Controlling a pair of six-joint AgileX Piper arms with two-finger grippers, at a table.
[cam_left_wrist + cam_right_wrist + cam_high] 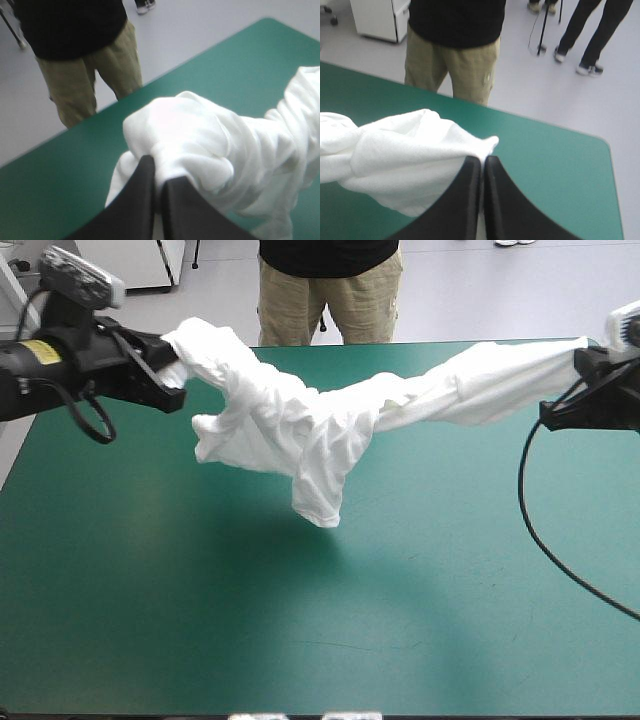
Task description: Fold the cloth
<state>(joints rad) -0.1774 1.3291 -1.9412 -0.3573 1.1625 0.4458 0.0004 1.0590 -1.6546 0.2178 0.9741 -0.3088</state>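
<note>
Two ends held: the left gripper and the right gripper each pinch the T-shirt, strung twisted between them above the desk; either thin pinch could slip, dropping it crumpled.

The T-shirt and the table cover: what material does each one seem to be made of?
T-shirt: soft white fabric, probably cotton knit, matt; it sags and bunches into fine wrinkles. Cover: smooth teal-green sheet, perhaps vinyl or rubber, slightly glossy; it lies flat, with faint scuffs.
</note>
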